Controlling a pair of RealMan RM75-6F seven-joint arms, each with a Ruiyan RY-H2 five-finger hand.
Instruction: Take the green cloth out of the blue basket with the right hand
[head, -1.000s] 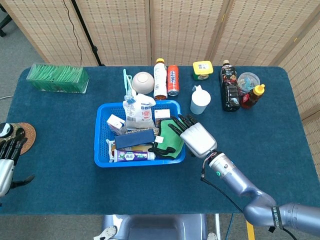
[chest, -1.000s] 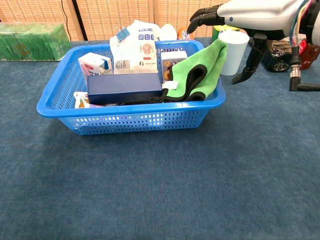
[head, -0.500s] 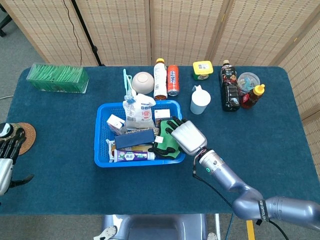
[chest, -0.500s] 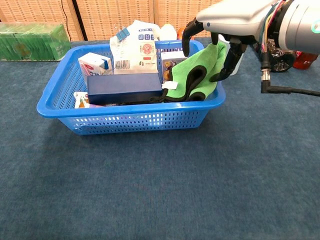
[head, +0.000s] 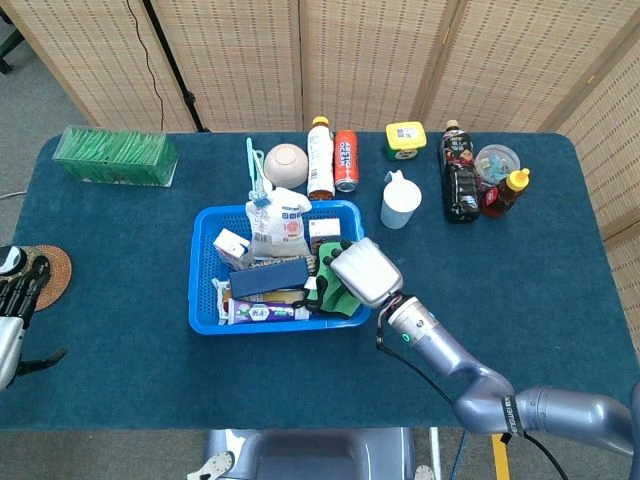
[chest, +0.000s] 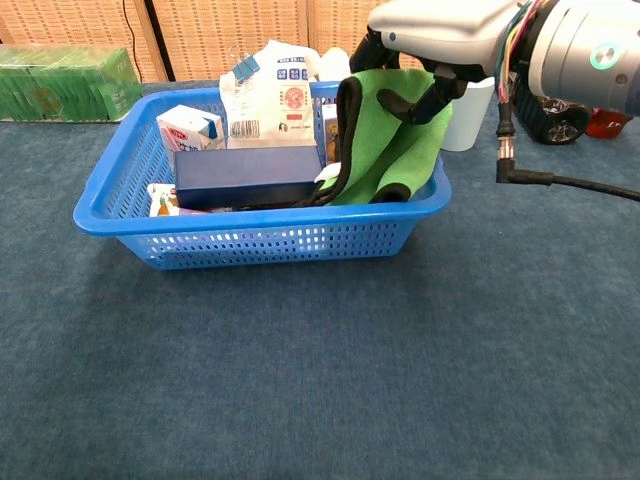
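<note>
My right hand (chest: 425, 45) grips the top of the green cloth (chest: 385, 150), whose lower part is still inside the blue basket (chest: 250, 240) at its right end. From above, my palm hides most of the cloth. My left hand (head: 15, 300) is cut off at the frame edge, fingers apart, holding nothing.

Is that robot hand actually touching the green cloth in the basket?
Touching. In the chest view the right hand has its dark fingers pinching the green cloth, with its top edge lifted above the basket rim.
</note>
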